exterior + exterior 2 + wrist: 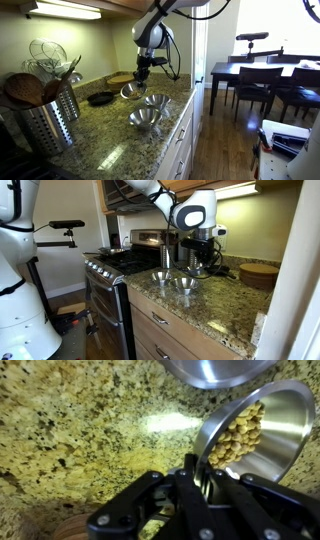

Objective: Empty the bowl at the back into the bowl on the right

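Observation:
The bowl at the back (262, 422) is small, shiny steel, and holds yellowish kernels (236, 436). It is tilted in the wrist view, with the kernels heaped on its low side. My gripper (200, 472) is shut on its near rim. In both exterior views the gripper (139, 80) (199, 264) hangs over the counter with this bowl (130, 91) (201, 271) at its fingertips. Two more steel bowls stand close by: one (156, 100) (185, 283) just beside the held bowl, another (145, 119) (161, 277) further along. I cannot tell which is the bowl on the right. A steel rim (215, 370) shows at the top of the wrist view.
A flat black pan (101, 98) and a round, lidded wooden box (120, 77) (260, 275) lie on the granite counter (110, 135). A steel utensil holder (50, 115) stands at one end, next to a stove (115, 265). The counter edge drops to the floor beside the bowls.

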